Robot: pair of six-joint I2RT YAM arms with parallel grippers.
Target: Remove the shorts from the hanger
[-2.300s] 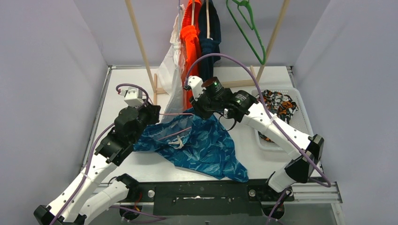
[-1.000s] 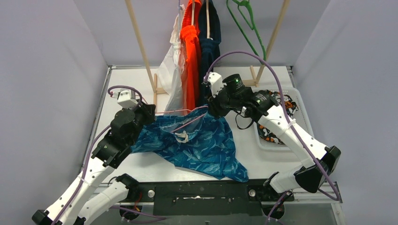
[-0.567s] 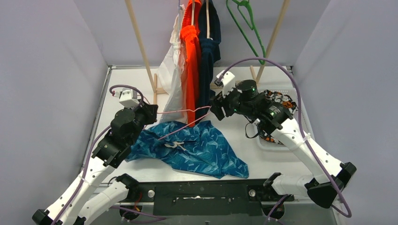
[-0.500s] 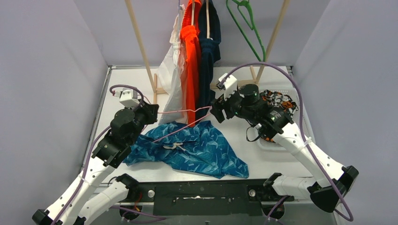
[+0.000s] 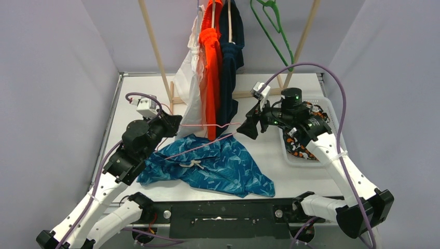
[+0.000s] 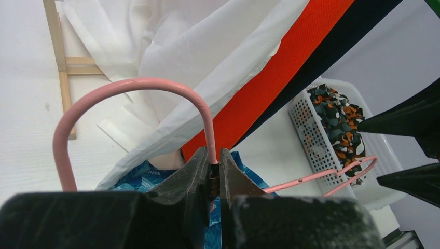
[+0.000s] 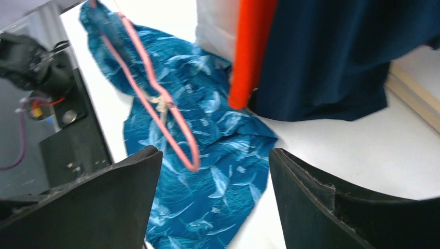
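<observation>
- Nearest you, the blue leaf-patterned shorts lie crumpled on the table, still caught on the hanger's left end by the look of it, with the white drawstring on top.
- Just above them, your left gripper is pinched tight on the neck of the pink hanger, right under the hook. The wire frame reaches out over the fabric.
- Across from it, the right gripper has its fingers spread wide with nothing between them, facing the hanger's far tip.
- Off to its right, the camouflage shorts sit in the white basket.
- Farthest back, white shorts, orange shorts and navy shorts hang at the wooden rack, beside a bare green hanger.
- Handling call: these look light, limp and probably slick, so I'd have you pinch a bunched hem or the waistband, not a flat panel.
- Hidden: the rail and those three pairs' hangers are cut off up top, and your left arm covers the blue pair's left edge.
</observation>
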